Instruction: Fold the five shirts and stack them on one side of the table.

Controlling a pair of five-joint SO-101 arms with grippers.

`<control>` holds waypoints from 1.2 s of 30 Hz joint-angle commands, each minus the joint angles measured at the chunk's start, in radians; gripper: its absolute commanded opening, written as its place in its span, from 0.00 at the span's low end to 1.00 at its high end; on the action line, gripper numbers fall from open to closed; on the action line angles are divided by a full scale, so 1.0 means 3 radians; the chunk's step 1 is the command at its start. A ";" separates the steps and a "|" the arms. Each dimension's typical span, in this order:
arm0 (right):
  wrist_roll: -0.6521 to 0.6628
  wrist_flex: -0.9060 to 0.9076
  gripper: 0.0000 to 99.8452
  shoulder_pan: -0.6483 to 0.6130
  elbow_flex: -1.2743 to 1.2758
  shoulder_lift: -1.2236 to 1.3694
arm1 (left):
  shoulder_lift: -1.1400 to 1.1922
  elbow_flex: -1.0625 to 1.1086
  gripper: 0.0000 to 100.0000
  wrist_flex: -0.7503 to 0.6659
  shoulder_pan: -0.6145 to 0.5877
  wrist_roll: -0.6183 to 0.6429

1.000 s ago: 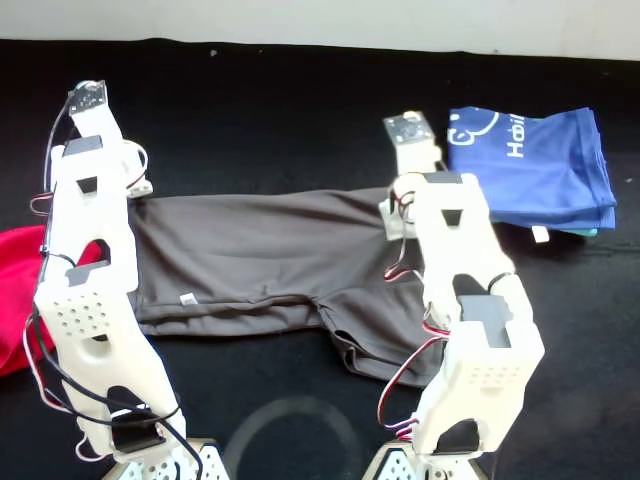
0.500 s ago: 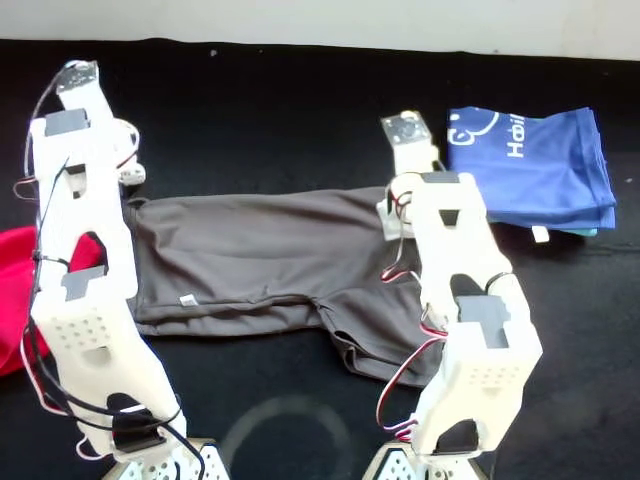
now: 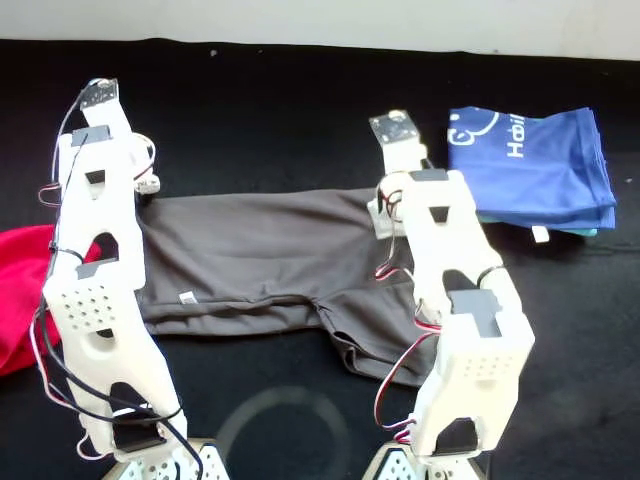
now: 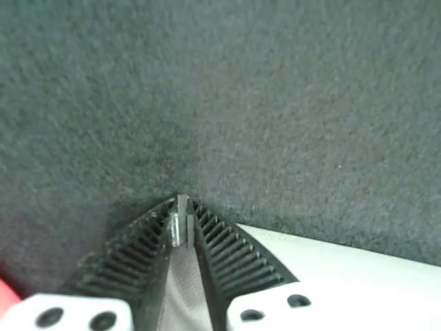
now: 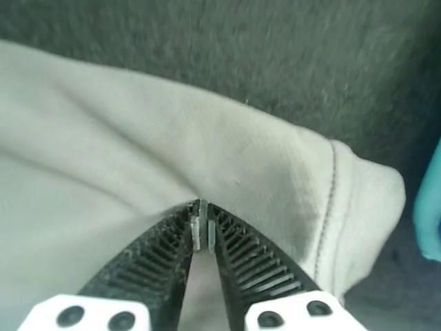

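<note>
A grey shirt (image 3: 260,260) lies spread across the middle of the black table. My left gripper (image 4: 180,207) is shut, pinching the shirt's pale cloth (image 4: 344,276) at its corner; in the high view the left gripper (image 3: 143,190) sits at the shirt's far left corner. My right gripper (image 5: 201,215) is shut on a fold of the grey shirt (image 5: 103,138), near a hemmed edge; from above the right gripper (image 3: 380,213) is at the shirt's far right edge. A folded blue shirt (image 3: 535,165) lies at the back right. A red shirt (image 3: 18,300) is bunched at the left edge.
A teal cloth (image 3: 588,232) peeks out under the blue shirt, and a sliver of teal cloth (image 5: 428,207) shows in the right wrist view. Bare black table (image 3: 260,110) stretches behind the grey shirt. Both arm bases stand at the front edge.
The left arm shifted slightly at the shirt's corner. The right arm shifted slightly left. The grey shirt's far edge barely moved.
</note>
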 commanded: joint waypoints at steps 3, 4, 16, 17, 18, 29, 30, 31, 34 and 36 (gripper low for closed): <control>-0.0005 -0.0028 0.01 0.0274 -0.0483 0.0192 | -0.0008 -0.0095 0.01 -0.0210 -0.0228 -0.0005; -0.0005 -0.0028 0.01 0.0315 -0.0540 0.0207 | -0.0008 -0.0095 0.01 -0.0225 -0.0238 -0.0005; -0.0020 0.0872 0.01 0.0079 -0.1547 0.0197 | -0.0289 -0.0488 0.01 0.0419 -0.0217 -0.0169; -0.0026 0.0985 0.01 0.0049 -0.1685 0.0197 | -0.0361 -0.0550 0.01 0.0542 -0.0222 -0.0169; -0.0026 0.1097 0.01 0.0018 -0.1823 0.0197 | -0.0432 -0.0616 0.01 0.0670 -0.0222 -0.0169; -0.0026 0.2140 0.01 -0.0095 -0.3220 0.0197 | -0.1363 -0.0882 0.01 0.1851 -0.0156 -0.0189; -0.0026 0.2248 0.01 -0.0095 -0.3332 0.0197 | -0.1404 -0.0882 0.01 0.1949 -0.0136 -0.0189; -0.0026 0.2365 0.01 -0.0095 -0.3445 0.0202 | -0.1435 -0.0882 0.01 0.2051 -0.0120 -0.0189; -0.0026 0.2688 0.01 -0.0095 -0.3731 0.0202 | -0.1455 -0.0872 0.01 0.2235 -0.0090 -0.0194; -0.0026 0.2862 0.01 -0.0095 -0.3890 0.0202 | -0.1481 -0.0703 0.01 0.2245 -0.0084 -0.0322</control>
